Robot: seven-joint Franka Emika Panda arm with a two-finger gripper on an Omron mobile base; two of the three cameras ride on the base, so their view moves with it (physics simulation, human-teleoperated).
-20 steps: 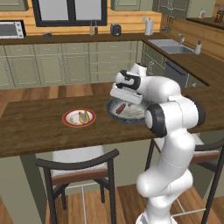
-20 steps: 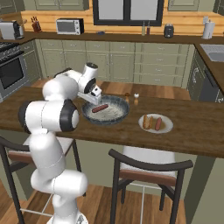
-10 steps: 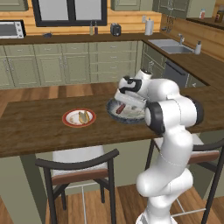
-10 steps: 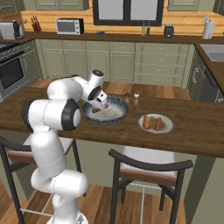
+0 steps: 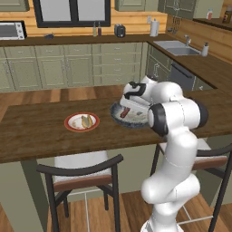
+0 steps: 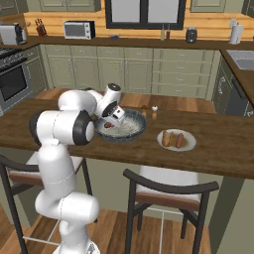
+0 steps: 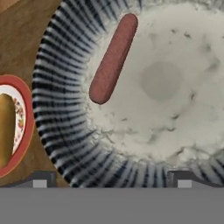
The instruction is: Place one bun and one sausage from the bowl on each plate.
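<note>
Stools: two dark-framed stools (image 5: 79, 174) stand at the near edge of the counter (image 5: 31, 136).
Counter, near edge: a bare strip of wood runs between the edge and the dishes.
Gripper: the gripper (image 7: 111, 177) hangs low over the bowl (image 7: 61, 131), jaws spread wide, nothing between them; fingertips (image 7: 40, 179) stand over the bowl's ribbed wall.
Bowl: sits mid-counter, under the hand; pale floor mostly bare.
Sausage: one sausage (image 7: 113, 57) lies in the bowl on the slope beside the wall, apart from the fingertips.
Plate: the plate (image 6: 176, 140) sits just beside the bowl, rims close but not touching in the hand view; it carries a bun (image 6: 167, 138) and a second sausage (image 6: 179, 140) side by side.
Counter, sides: open wood stretches beyond the plate toward the counter end.
Shakers: two small shakers (image 6: 154, 108) stand near the far edge, behind the bowl.
Far: floor gap, then wall cabinets with a microwave (image 6: 79, 30).
</note>
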